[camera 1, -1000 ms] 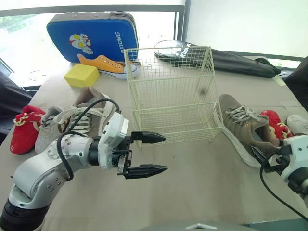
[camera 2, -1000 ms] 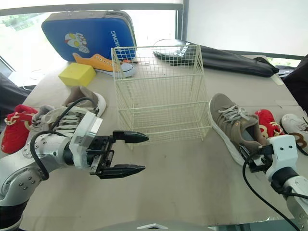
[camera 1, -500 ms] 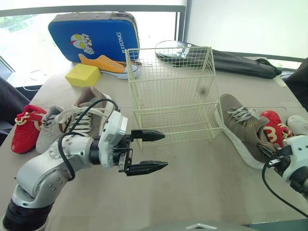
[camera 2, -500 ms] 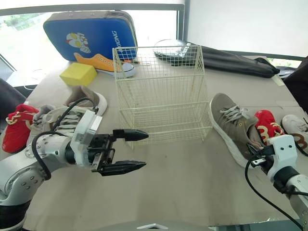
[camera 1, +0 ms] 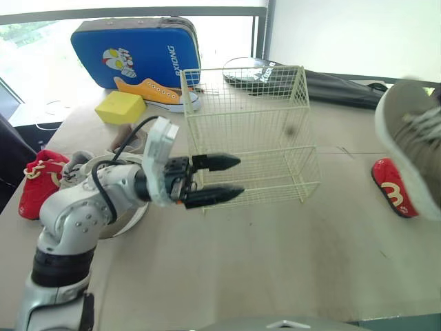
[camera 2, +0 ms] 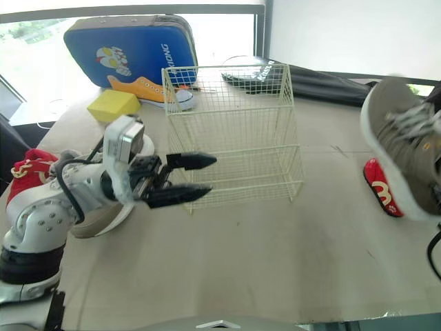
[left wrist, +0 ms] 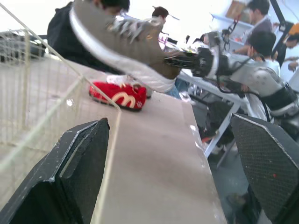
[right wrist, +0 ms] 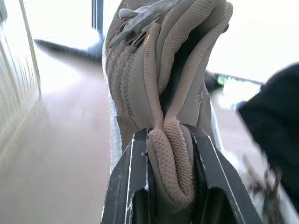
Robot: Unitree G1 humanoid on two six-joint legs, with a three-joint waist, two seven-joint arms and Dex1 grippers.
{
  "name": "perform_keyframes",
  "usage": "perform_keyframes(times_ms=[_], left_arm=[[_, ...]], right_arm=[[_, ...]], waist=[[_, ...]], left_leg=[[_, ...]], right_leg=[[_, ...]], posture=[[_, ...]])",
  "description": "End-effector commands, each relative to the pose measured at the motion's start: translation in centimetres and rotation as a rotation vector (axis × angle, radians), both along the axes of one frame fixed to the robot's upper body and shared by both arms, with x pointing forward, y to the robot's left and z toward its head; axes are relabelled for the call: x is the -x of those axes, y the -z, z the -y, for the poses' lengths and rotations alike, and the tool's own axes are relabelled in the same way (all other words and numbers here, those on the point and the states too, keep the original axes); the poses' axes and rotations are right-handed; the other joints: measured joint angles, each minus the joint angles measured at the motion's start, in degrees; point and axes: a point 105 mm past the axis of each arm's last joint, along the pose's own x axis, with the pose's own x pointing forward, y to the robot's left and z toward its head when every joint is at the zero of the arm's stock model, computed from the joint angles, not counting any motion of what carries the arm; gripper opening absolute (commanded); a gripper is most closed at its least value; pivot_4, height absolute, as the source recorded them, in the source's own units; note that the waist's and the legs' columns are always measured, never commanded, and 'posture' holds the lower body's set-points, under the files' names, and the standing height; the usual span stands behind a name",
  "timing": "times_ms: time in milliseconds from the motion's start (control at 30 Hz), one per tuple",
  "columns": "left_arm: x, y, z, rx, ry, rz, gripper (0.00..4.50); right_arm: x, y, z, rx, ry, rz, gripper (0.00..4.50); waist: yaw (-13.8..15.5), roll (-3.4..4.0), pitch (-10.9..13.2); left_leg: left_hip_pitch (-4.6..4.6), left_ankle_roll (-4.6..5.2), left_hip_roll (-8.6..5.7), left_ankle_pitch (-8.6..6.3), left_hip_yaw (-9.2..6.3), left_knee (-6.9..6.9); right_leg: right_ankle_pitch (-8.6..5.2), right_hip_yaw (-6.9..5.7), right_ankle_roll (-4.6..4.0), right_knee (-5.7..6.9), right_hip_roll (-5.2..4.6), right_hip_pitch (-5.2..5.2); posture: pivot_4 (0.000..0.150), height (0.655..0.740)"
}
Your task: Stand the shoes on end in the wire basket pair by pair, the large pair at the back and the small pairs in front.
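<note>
Brown tabletop [camera 1: 275, 262] carries the empty wire basket [camera 1: 248, 131] at its middle; right of it, clear of the surface, the large grey-brown shoe [camera 1: 413, 152] hangs toe uppermost from the right gripper [right wrist: 169, 136], whose fingers pinch the padded heel collar; that collar is soft and folds, so the light shoe will likely swing, and its stiffer sole looks the surer hold; the left gripper [camera 1: 239, 176] hovers spread at the basket's front; a small red shoe [camera 1: 393, 189] lies nearby.

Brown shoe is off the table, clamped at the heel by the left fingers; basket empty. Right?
Wrong arm: the right gripper clamps the brown shoe at its heel, per the right wrist view. Off the table, wire basket empty: yes.
</note>
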Motion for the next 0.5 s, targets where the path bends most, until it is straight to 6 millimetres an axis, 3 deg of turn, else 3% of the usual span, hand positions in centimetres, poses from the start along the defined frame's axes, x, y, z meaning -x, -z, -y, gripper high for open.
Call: perform_keyframes(times_ms=[33, 133, 233, 333, 400, 500], left_arm=[[-1.3, -2.6, -1.0, 0.066, -0.063, -0.01, 4.5], [-2.7, -5.2, -3.2, 0.127, -0.119, -0.067, 4.5], [-4.2, -7.1, -6.0, 0.139, -0.189, -0.163, 4.5], [-4.1, -8.5, -8.6, 0.126, -0.18, -0.292, 4.5], [-3.5, -8.3, -8.5, 0.058, -0.145, -0.355, 4.5], [-2.1, -7.0, -6.7, -0.09, -0.047, -0.413, 4.5]], right_arm=[[-0.2, -4.4, -4.8, 0.131, -0.296, 0.101, 0.13], [-0.9, -7.1, -7.1, 0.264, -0.525, 0.093, 0.13], [-1.3, -8.0, -8.8, 0.455, -0.723, 0.03, 0.13], [-1.7, -7.9, -10.8, 0.671, -0.953, -0.013, 0.13], [-2.1, -7.3, -11.9, 0.777, -1.084, -0.022, 0.13], [-3.0, -6.7, -13.9, 0.88, -1.254, 0.044, 0.13]], waist=[[-0.2, -0.05, 0.0], [-0.2, -0.01, 0.1], [0.1, -0.05, 0.2], [-0.3, -0.31, 0.3], [-0.4, -0.41, 0.3], [-0.5, -0.49, 0.5]], left_leg=[[0.02, 0.06, 0.04, 0.03, 0.03, -0.04], [0.12, 0.07, 0.14, 0.04, 0.02, 0.16], [0.07, 0.09, 0.12, 0.04, -0.09, 0.23], [0.05, 0.1, 0.1, 0.02, -0.26, 0.19], [0.06, 0.12, -0.05, 0.01, -0.24, 0.14], [0.03, -0.12, -0.16, 0.04, -0.16, 0.28]], right_leg=[[0.0, 0.01, -0.01, 0.01, 0.04, 0.0], [0.01, -0.01, -0.02, -0.03, 0.24, -0.02], [0.01, -0.06, -0.03, -0.05, 0.25, -0.08], [0.0, -0.2, -0.03, -0.11, 0.3, -0.09], [-0.01, -0.08, -0.01, -0.15, 0.27, -0.1], [-0.01, 0.06, 0.02, -0.14, 0.17, -0.08]], posture=[[0.15, 0.74], [0.15, 0.74], [0.15, 0.74], [0.15, 0.74], [0.15, 0.74], [0.15, 0.74]])
